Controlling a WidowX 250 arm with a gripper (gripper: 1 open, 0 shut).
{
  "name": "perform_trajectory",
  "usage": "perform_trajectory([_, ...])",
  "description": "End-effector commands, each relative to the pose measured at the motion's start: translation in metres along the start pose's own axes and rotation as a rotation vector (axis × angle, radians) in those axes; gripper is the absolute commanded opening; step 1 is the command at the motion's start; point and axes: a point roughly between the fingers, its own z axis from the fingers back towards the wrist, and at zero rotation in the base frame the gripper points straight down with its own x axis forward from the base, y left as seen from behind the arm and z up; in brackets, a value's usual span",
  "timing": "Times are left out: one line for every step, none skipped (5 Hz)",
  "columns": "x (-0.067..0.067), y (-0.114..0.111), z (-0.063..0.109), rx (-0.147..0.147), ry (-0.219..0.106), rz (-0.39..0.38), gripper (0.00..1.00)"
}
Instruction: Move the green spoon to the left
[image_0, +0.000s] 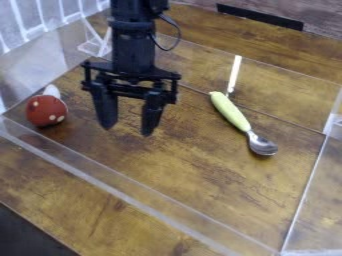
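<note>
The green spoon (238, 118) lies flat on the wooden table at the right, its yellow-green handle pointing up-left and its silver bowl (263, 147) toward the lower right. My black gripper (128, 124) hangs point-down over the middle-left of the table, fingers spread wide with nothing between them. It is well to the left of the spoon, apart from it, and just right of the mushroom toy.
A red-and-white mushroom toy (48, 109) sits at the left. Clear plastic walls (160, 212) fence the work area in front, left and right. A thin white light reflection shows behind the spoon's handle.
</note>
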Motion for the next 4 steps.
perform_trajectory([0.013,-0.004,0.011,-0.045,-0.048,0.094,1.0])
perform_trajectory([0.023,-0.002,0.009,-0.076,-0.048,0.201,1.0])
perform_trajectory([0.033,-0.003,0.009,-0.118,-0.055,0.311,1.0])
perform_trajectory([0.037,-0.024,0.018,-0.147,-0.056,0.352,1.0])
